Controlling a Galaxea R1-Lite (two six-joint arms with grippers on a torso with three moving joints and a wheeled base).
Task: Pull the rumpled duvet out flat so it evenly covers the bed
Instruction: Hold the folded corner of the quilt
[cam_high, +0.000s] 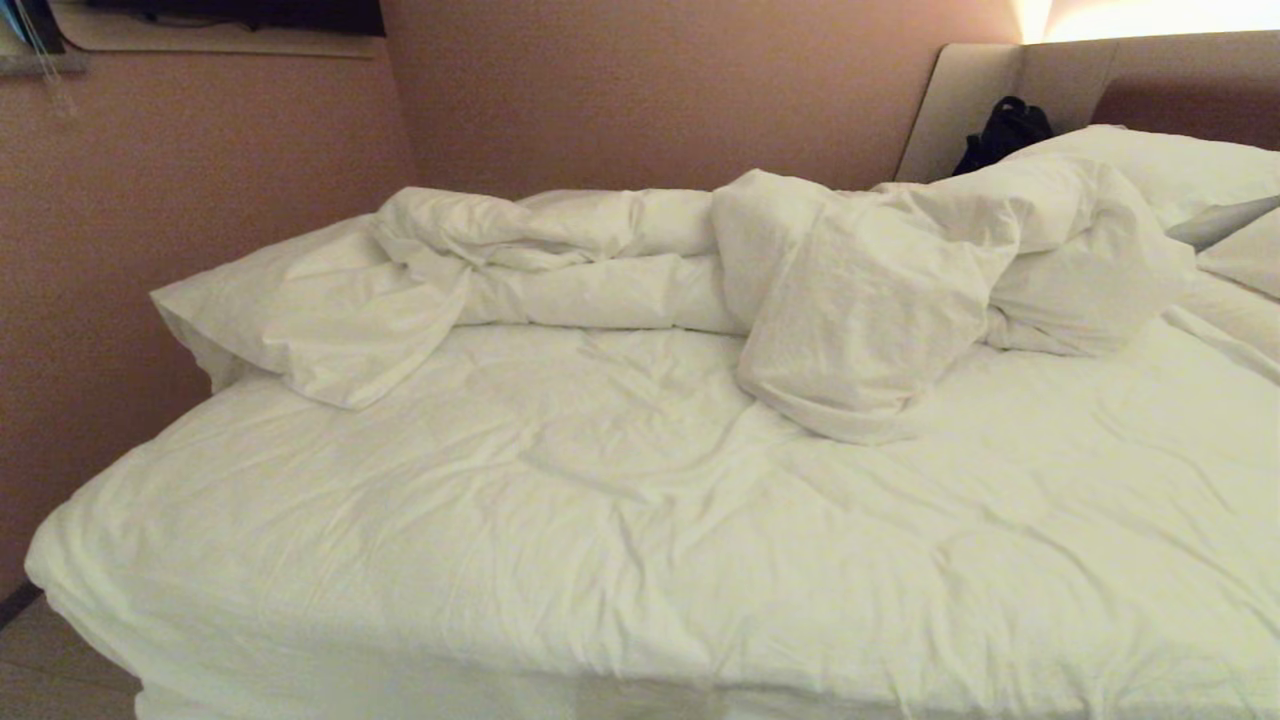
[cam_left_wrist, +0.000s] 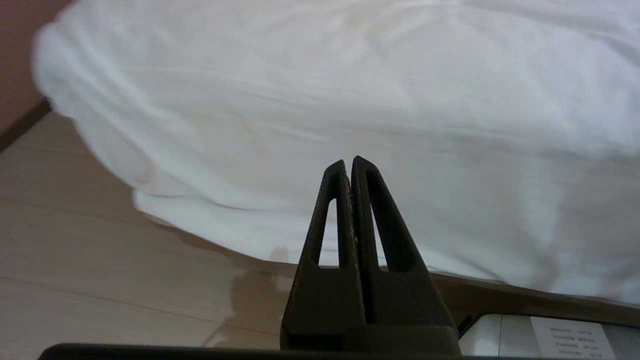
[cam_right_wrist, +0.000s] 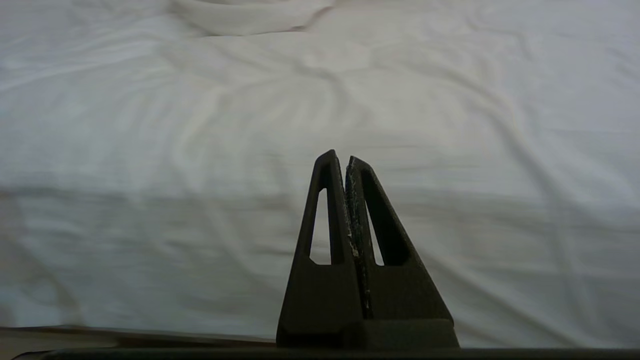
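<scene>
With left gripper (cam_left_wrist: 348, 162) and right gripper (cam_right_wrist: 340, 157) both closed and empty, we should first open them, then grasp the duvet (cam_high: 860, 300) bunched along the bed's (cam_high: 150, 640) far edge.

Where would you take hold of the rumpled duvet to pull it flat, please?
Probably the folded-back flap of the duvet that droops toward the near side: it lies free on top. Come from the near edge of the bed and draw it back.
</scene>
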